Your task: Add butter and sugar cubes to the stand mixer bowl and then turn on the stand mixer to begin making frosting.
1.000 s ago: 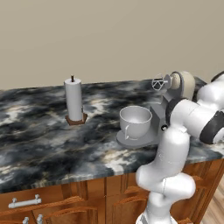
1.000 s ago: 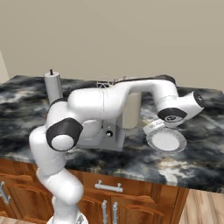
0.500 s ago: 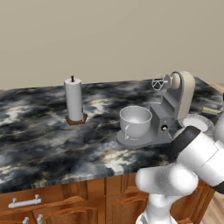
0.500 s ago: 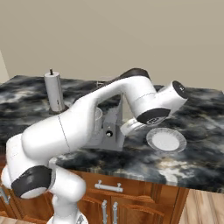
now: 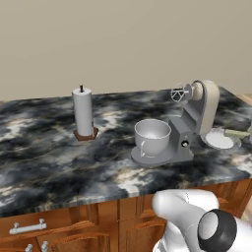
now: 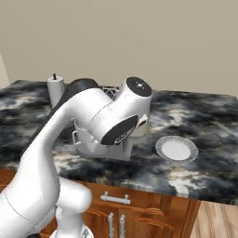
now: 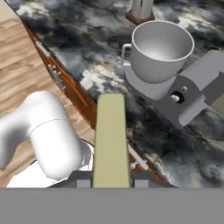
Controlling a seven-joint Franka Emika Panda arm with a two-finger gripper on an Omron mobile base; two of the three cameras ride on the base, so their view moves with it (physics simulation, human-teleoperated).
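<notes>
From the left base view I saw the stand mixer bowl (image 5: 152, 138) seated on the stand mixer (image 5: 189, 125), a paper-towel roll (image 5: 83, 112) left of it and a white plate (image 5: 219, 140) right of it. In the right base view the arm hid most of the mixer; the plate lay just right of it. In the hand view the gripper (image 7: 110, 183) pinched the butter (image 7: 111, 140), its jaws closed on the stick, near the bowl.
</notes>
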